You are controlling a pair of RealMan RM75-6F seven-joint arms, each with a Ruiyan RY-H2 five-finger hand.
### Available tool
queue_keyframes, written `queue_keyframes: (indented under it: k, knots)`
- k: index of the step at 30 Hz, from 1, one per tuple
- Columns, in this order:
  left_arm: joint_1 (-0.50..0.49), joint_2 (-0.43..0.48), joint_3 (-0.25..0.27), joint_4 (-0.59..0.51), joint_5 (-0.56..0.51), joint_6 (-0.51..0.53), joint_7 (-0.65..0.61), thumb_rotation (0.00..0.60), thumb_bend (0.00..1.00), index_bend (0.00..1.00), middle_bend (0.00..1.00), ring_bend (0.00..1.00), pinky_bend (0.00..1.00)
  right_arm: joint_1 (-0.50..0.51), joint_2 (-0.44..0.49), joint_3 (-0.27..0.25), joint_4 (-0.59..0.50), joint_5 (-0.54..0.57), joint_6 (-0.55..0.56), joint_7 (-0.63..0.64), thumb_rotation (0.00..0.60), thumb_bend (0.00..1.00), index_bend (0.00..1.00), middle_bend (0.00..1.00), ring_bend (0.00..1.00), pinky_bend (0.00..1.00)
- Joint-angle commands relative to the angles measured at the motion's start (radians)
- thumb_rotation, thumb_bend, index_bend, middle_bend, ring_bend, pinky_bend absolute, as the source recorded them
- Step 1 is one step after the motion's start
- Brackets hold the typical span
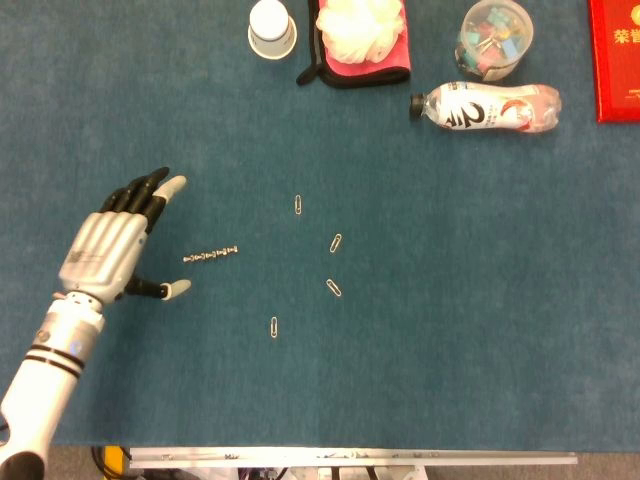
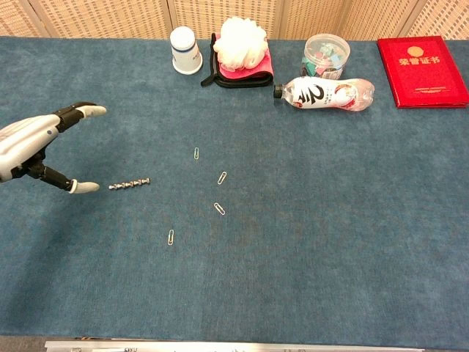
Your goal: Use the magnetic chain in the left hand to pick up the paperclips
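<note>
- The magnetic chain (image 1: 211,256) lies flat on the blue table (image 1: 450,300), its long line running sideways toward the paperclips (image 1: 334,243).
- The left hand (image 1: 112,250) is near the chain, fingers spread, holding nothing, thumb tip just beside the chain's end.

I see my left hand (image 1: 115,245): silver ribbed back plate, black fingers (image 1: 150,185) with pale tips. White forearm (image 1: 45,375), black bands at the wrist.

Shiny metal chain (image 1: 211,255) — matt blue felt table (image 1: 450,330).
</note>
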Motion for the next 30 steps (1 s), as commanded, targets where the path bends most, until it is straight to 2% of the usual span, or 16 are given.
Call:
queue_keyframes:
  k: [1, 13, 22, 30]
  knots:
    - [-0.030, -0.038, -0.008, 0.034, -0.042, -0.029, 0.031, 0.600, 0.02, 0.00, 0.00, 0.00, 0.09, -0.005, 0.006, 0.002, 0.000, -0.001, 0.007, 0.011, 0.600, 0.00, 0.01, 0.08, 0.06, 0.33]
    - [-0.087, -0.131, 0.005, 0.141, -0.165, -0.078, 0.103, 0.600, 0.02, 0.00, 0.00, 0.00, 0.09, -0.015, 0.020, 0.009, 0.005, 0.000, 0.024, 0.050, 0.600, 0.00, 0.01, 0.08, 0.06, 0.33]
    - [-0.116, -0.175, -0.002, 0.201, -0.236, -0.077, 0.137, 0.600, 0.02, 0.00, 0.00, 0.00, 0.09, -0.019, 0.020, 0.010, 0.005, -0.004, 0.029, 0.050, 0.600, 0.00, 0.01, 0.08, 0.06, 0.33]
    - [-0.113, -0.230, 0.001, 0.258, -0.206, -0.006, 0.153, 0.600, 0.02, 0.00, 0.00, 0.00, 0.05, -0.018, 0.019, 0.013, 0.005, -0.001, 0.025, 0.050, 0.600, 0.00, 0.01, 0.08, 0.06, 0.33]
